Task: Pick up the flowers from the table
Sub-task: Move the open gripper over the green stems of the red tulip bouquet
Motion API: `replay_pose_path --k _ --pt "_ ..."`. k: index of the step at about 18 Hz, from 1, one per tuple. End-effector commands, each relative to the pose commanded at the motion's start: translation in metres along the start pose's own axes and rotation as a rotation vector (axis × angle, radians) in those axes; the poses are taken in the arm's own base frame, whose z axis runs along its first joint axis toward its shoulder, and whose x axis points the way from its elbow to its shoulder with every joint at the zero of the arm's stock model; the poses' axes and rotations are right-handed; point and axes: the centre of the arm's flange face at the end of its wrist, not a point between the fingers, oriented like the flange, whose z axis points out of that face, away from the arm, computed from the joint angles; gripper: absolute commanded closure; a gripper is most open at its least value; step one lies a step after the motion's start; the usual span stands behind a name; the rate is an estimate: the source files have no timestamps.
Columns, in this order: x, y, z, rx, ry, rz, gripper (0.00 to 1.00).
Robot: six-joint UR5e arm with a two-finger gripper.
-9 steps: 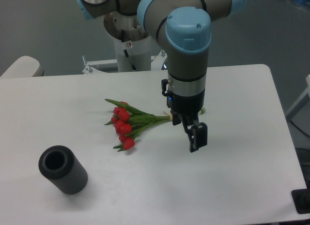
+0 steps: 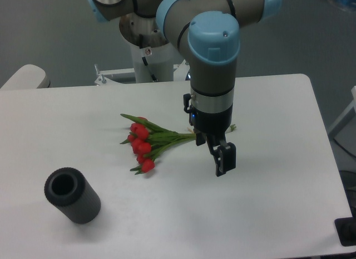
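While over stems, tool beside flowers.

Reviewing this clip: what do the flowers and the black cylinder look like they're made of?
Flowers: probably artificial, plastic or fabric, judging by uniformly saturated red buds and stiff, even green stems; real ones cannot be excluded. Black cylinder: looks like matte rubber or plastic, hollow, with fine ribbing at the rim and no shine.

Red-and-green flowers, white table
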Motion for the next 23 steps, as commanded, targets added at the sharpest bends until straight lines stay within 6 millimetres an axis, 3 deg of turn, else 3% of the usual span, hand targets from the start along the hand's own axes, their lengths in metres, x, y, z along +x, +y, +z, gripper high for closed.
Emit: replay_pose_path --k 7,13,16,18,23 --pt "0.024 0.002 0.020 0.013 0.029 -0.187 0.00" --pt "0.067 0.009 0.055 -0.013 0.121 -0.184 0.00" --pt "0.078 0.015 0.069 -0.093 0.146 -0.175 0.00" --pt "0.090 0.009 0.087 -0.197 0.180 -0.128 0.00" --pt "0.126 0.011 0.128 -0.223 0.281 -0.083 0.00"
